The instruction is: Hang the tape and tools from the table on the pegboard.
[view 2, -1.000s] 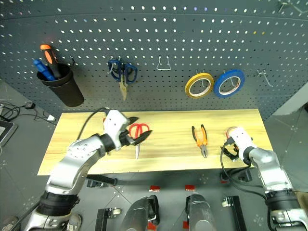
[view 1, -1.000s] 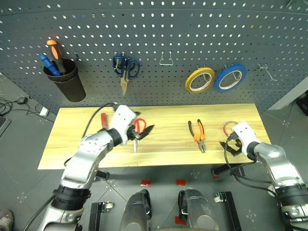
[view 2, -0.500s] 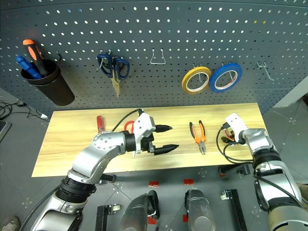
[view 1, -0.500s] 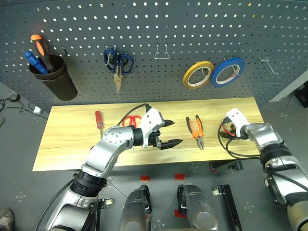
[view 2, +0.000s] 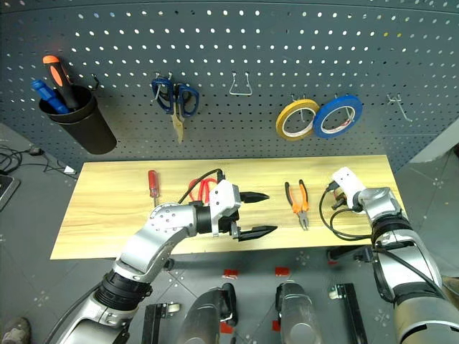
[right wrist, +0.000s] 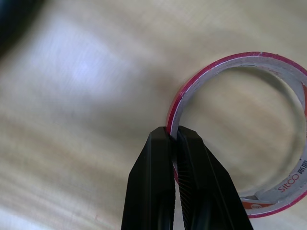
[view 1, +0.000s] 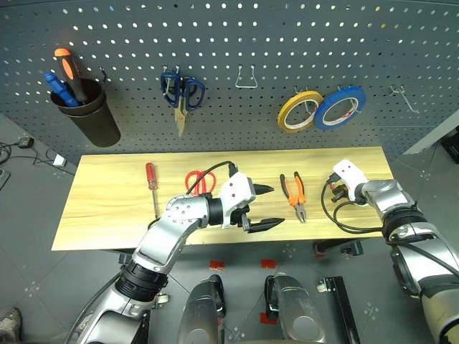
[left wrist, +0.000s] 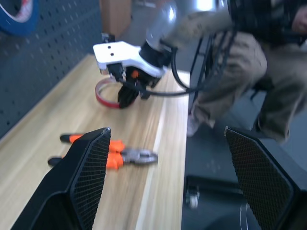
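Right gripper: pinched shut on rim of thin red tape ring.
Left gripper: spread wide, empty.

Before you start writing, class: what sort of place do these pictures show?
Probably a workshop or tool bench. A pegboard holds scissors and tape rolls on hooks, and pliers and a screwdriver lie on a wooden table.

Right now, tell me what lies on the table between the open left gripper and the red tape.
In the left eye view, the pliers lie on the table between the left gripper and the red tape, which the right gripper pinches.
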Controlling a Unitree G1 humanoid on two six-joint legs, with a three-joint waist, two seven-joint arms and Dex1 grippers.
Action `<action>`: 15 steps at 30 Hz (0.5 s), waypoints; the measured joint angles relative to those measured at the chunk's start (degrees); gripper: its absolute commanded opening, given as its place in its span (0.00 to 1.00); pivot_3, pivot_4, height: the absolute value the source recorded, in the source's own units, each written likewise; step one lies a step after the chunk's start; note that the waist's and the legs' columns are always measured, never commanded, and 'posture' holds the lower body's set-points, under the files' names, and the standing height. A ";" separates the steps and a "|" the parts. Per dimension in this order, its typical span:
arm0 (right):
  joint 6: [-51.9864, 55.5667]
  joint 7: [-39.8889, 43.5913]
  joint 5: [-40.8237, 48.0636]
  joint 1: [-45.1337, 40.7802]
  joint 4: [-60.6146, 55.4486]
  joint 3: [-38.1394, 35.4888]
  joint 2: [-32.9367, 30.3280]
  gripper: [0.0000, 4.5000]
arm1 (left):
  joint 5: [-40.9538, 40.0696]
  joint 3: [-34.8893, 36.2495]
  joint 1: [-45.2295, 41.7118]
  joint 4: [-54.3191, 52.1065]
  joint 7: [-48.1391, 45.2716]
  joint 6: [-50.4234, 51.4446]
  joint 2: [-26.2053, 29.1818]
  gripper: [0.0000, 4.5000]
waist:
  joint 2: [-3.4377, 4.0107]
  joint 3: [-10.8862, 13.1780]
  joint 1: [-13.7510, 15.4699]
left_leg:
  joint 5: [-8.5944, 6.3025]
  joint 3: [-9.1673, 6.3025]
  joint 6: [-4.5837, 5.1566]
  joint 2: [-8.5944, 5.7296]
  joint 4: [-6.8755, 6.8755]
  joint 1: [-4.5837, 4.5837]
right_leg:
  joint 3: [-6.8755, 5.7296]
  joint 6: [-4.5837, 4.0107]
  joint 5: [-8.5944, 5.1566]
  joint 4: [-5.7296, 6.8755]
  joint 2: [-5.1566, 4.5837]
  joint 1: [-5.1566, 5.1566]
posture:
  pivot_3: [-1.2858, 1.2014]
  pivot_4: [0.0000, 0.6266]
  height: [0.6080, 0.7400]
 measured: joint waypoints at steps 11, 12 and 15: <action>0.95 -16.57 -5.37 30.64 -64.13 -8.99 0.97 0.01 | -4.67 4.01 -12.15 -1.94 5.13 6.44 -7.43 0.89 | 0.01 0.01 -0.90 | -0.04 0.05 -0.06 -0.02 -0.13 0.02 | 0.06 0.42 -0.22 0.01 0.07 -0.08 | 0.40 0.51 1.00; 0.29 -17.96 -5.79 30.63 -66.82 -9.03 1.55 0.01 | -4.69 3.92 -13.17 -1.95 4.88 6.09 -7.93 0.89 | 0.01 0.01 -1.09 | -0.04 0.07 -0.06 -0.02 -0.13 0.07 | 0.10 0.54 -0.27 0.02 0.07 -0.06 | 0.40 0.51 1.00; -0.16 -21.49 -6.54 29.10 -69.50 -11.19 2.69 0.01 | -4.62 3.50 -13.51 -1.55 3.60 4.88 -7.81 0.89 | 0.01 0.01 -1.35 | -0.03 0.07 -0.07 -0.02 -0.12 0.09 | 0.10 0.49 -0.24 0.02 0.06 -0.05 | 0.40 0.51 1.00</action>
